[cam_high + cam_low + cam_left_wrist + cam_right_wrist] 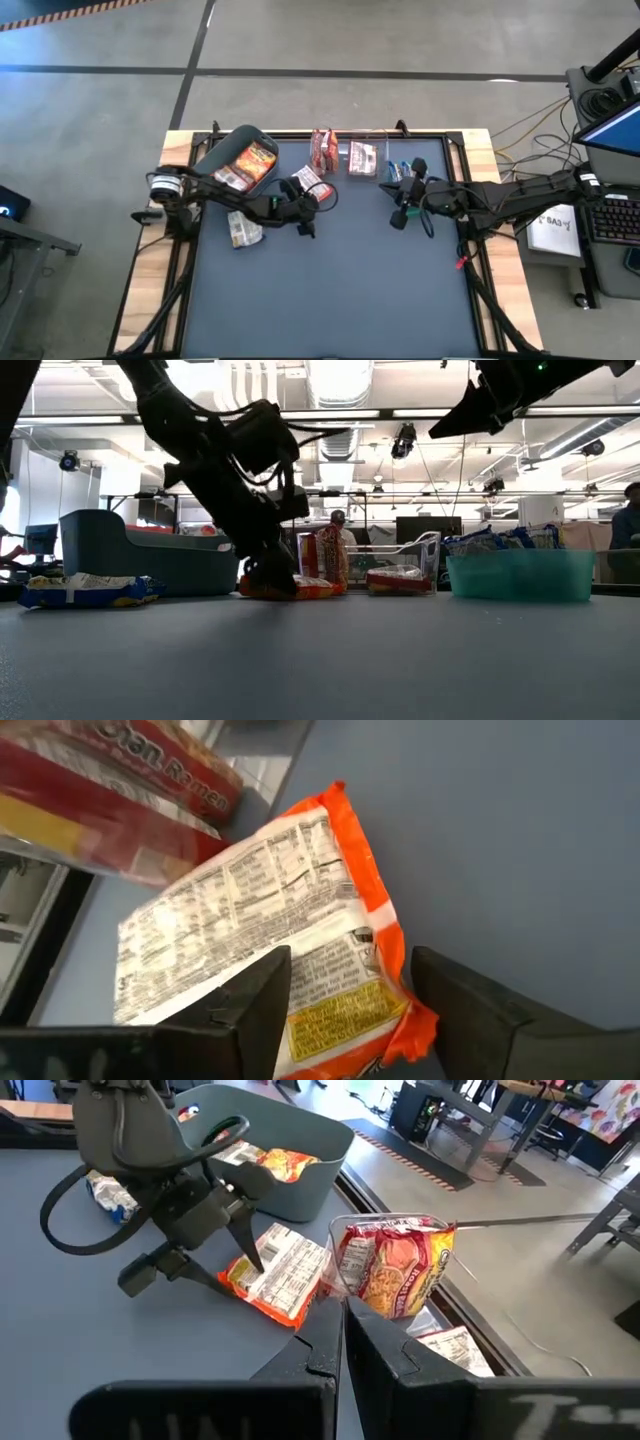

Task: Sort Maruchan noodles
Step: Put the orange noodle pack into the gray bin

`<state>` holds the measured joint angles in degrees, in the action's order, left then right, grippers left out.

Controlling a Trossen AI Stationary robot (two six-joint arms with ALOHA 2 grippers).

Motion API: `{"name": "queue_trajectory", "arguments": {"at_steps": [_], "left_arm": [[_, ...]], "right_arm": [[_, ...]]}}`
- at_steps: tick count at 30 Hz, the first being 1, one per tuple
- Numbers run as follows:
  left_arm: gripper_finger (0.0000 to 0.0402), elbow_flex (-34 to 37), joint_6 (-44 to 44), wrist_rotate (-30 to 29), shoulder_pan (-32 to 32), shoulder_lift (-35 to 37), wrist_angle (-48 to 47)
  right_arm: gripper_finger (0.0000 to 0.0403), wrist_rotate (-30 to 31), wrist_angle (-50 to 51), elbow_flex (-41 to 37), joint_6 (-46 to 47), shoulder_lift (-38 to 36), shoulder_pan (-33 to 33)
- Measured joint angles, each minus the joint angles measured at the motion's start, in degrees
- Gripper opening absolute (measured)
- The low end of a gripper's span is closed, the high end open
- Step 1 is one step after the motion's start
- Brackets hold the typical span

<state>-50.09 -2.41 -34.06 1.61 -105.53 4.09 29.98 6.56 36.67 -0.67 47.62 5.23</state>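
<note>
Mostly sorted into the grey bin (215,150), clear bin (372,140) and green bin (410,165), seemingly; left gripper (306,203) spread over an orange packet (312,184) on the mat, blue packet (243,230) loose nearby, right gripper (400,217) closed, empty.

I see an orange packet (300,960) whose white back panel carries black print and a yellow label — the dark left gripper (345,1010) frames it. On the blue-grey table (340,290), the grey bin (290,1175) holds orange-and-white packets. A maroon-and-yellow packet (395,1270) stands in the clear bin (440,1310). A blue-and-white packet (85,591) lies apart — the green bin (520,575) shows blue wrappers.
</note>
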Motion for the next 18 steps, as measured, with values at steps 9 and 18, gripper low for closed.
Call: {"name": "queue_trajectory", "arguments": {"at_steps": [9,18], "left_arm": [[0.0142,0.00,4.54,-0.59,0.51,-1.84,3.21],[0.0010,0.04,9.20,-0.56,0.59,-0.81,3.28]], "right_arm": [[0.0009,0.00,0.13,-0.04,0.01,0.11,0.00],[0.0009,0.00,0.15,-0.07,0.00,0.06,0.00]]}}
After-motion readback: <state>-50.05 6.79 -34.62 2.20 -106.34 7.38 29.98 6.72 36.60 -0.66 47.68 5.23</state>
